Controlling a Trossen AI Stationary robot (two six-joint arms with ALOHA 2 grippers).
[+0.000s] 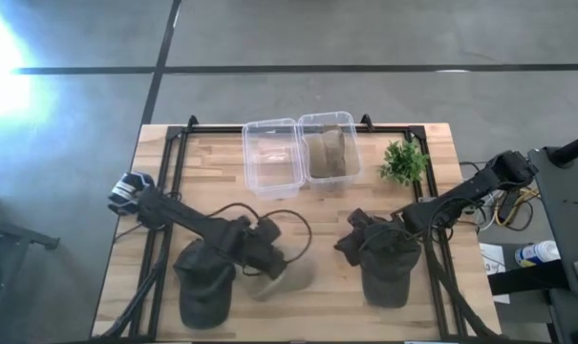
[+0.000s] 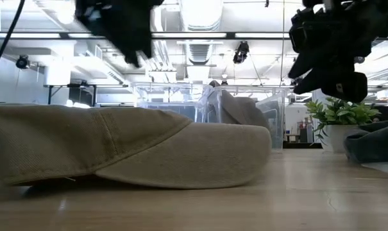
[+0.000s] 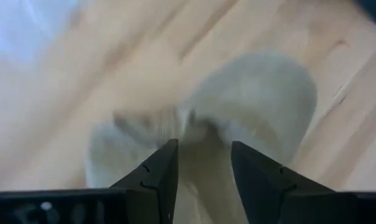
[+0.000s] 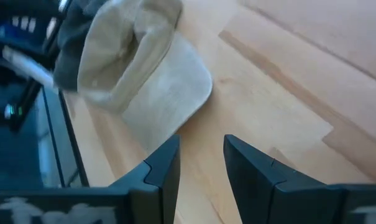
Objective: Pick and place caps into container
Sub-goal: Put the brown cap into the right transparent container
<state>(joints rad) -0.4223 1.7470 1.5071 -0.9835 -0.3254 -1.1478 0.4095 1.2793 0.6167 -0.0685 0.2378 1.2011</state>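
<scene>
A tan cap (image 1: 287, 277) lies crown up on the wood near the table's near edge, and it fills the foreground of the low view (image 2: 129, 151). My left gripper (image 1: 267, 252) (image 3: 204, 155) hangs open above this cap (image 3: 256, 106), raised clear of it in the low view (image 2: 137, 58). My right gripper (image 1: 360, 239) (image 4: 201, 152) is open over bare wood right of it, also raised (image 2: 335, 83). Two dark caps rest on the table, one at the near left (image 1: 207, 287) and one at the near right (image 1: 389, 272). Another tan cap (image 1: 329, 153) sits inside the right clear container.
Two clear plastic containers stand side by side at the far middle, the left one (image 1: 272, 158) without caps, the right one (image 1: 351, 122) holding a cap. A small green plant (image 1: 403, 162) stands at the far right. Black rails (image 1: 164, 182) run along the table's sides.
</scene>
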